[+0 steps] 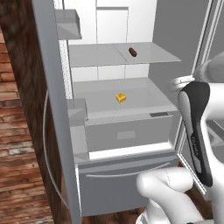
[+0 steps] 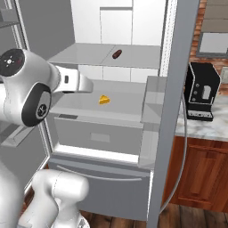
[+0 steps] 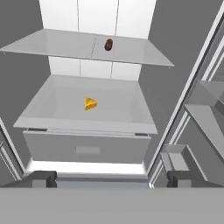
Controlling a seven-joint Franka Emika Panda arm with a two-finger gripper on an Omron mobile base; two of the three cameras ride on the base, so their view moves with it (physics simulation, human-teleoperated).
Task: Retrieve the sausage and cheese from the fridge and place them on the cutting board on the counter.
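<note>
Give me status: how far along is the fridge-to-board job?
Done: the fridge doors stand open. In hand: nothing; the end effector is open and empty, facing the shelves from outside. Left: both items. The sausage lies on the upper shelf, the cheese on the shelf below, neither touched. The counter shows beside the fridge with a coffee machine on it.

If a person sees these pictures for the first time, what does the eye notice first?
The open fridge, with pale shelves inside. A yellow cheese wedge lies alone on the lower shelf, and the dark sausage on the shelf above it. The open claw points at them from outside.
</note>
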